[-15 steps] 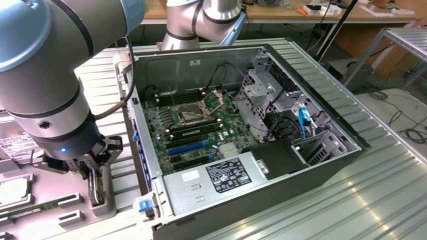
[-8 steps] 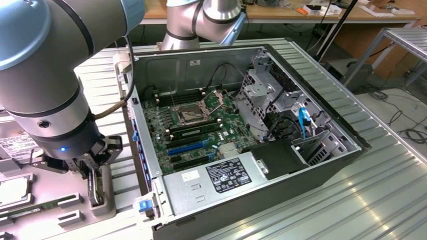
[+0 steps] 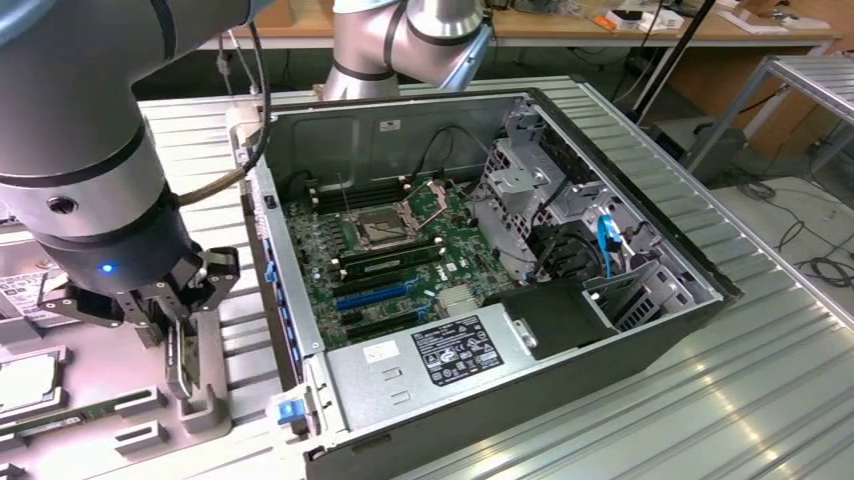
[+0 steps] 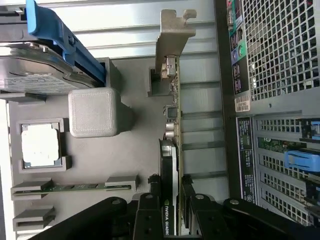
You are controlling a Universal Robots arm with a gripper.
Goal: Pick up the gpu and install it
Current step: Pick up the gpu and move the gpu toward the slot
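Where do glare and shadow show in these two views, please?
Exterior view: glare streaks the ribbed metal table, and the computer case is dim around its drive bays. Wrist view: even light, the grey block throwing a soft shadow on the tray, no glare on the gpu.

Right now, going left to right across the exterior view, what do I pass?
Hard drive → gripper closed on the gpu → CPU socket → metal drive cage → blue cable.
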